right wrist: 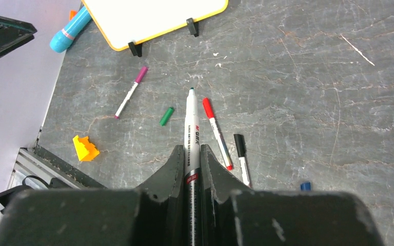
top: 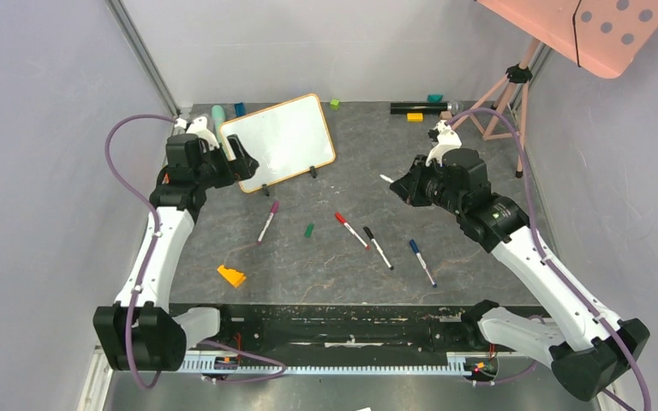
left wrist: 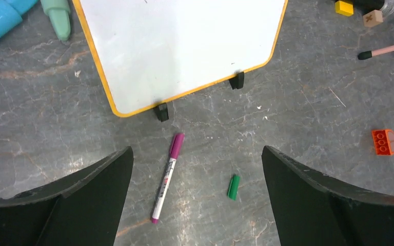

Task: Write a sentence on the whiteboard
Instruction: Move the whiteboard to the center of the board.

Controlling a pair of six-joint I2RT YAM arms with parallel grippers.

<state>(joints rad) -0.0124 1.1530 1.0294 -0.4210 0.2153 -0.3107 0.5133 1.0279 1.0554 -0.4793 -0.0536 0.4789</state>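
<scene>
The whiteboard [top: 278, 141] stands tilted on two black clip feet at the back left, orange-framed. Its white face [left wrist: 184, 46] is blank; no sentence shows on it. My left gripper [top: 240, 160] hangs by the board's lower left edge, wide open [left wrist: 197, 148], with nothing between its fingers. Under it lie a purple-capped marker [left wrist: 166, 177] and a loose green cap [left wrist: 233, 187]. My right gripper [top: 398, 184] is to the right of the board, above the table. It is shut [right wrist: 192, 151] on an uncapped white marker [right wrist: 191, 123], whose dark green tip points toward the board [right wrist: 154, 13].
Red [top: 351, 229], black [top: 377, 247] and blue [top: 421, 261] markers lie in mid-table. A yellow-orange block [top: 231, 276] sits near the front, an orange brick [left wrist: 385, 142] to the right. A blue cylinder [left wrist: 0, 18] and mint piece [left wrist: 56, 15] lie to the left of the board. A pink tripod [top: 505, 94] stands back right.
</scene>
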